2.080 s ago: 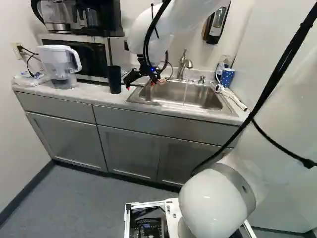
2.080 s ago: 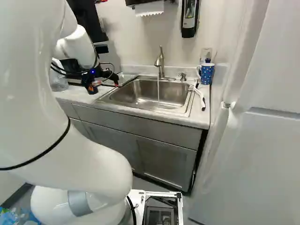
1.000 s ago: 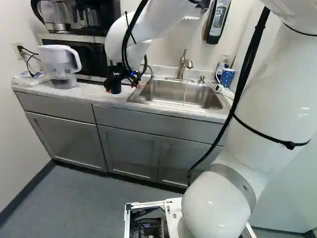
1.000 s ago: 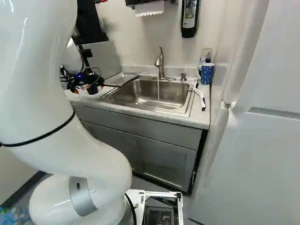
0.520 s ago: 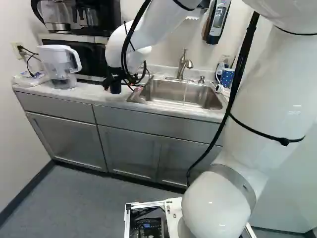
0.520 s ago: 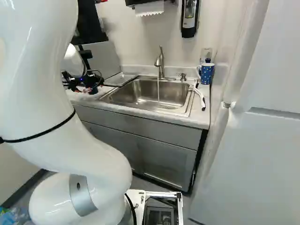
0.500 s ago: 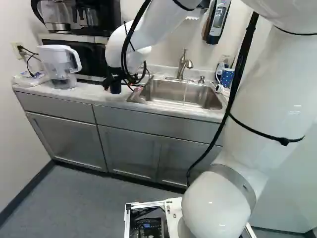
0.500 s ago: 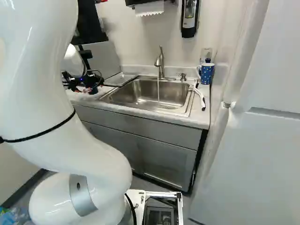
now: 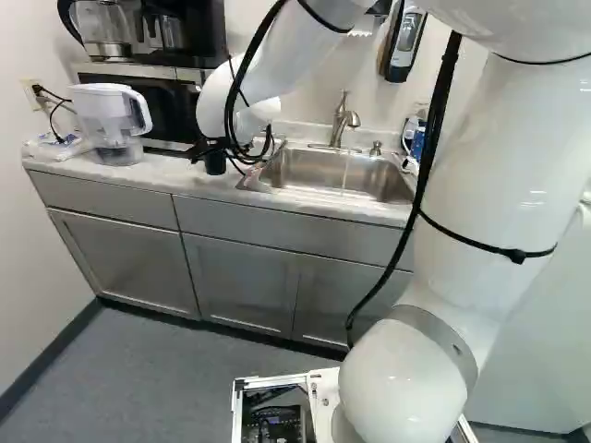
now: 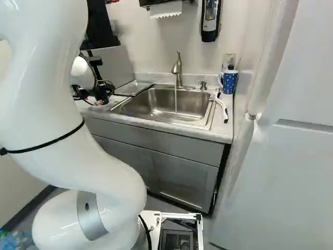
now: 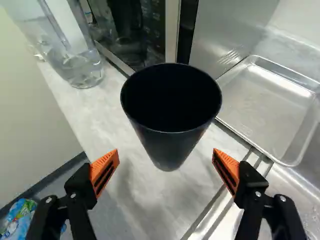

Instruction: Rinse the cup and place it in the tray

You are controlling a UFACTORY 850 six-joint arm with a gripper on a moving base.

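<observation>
Only the wrist view shows inside the cup [image 11: 169, 146]; the gripper [image 9: 209, 150] gapes.

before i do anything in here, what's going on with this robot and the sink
A white robot arm has its open gripper at a black cup, which stands upright on the counter and isn't gripped. Water is running from the faucet into the sink, and the metal tray lies near the cup. It looks about to grasp the cup for rinsing.
</observation>
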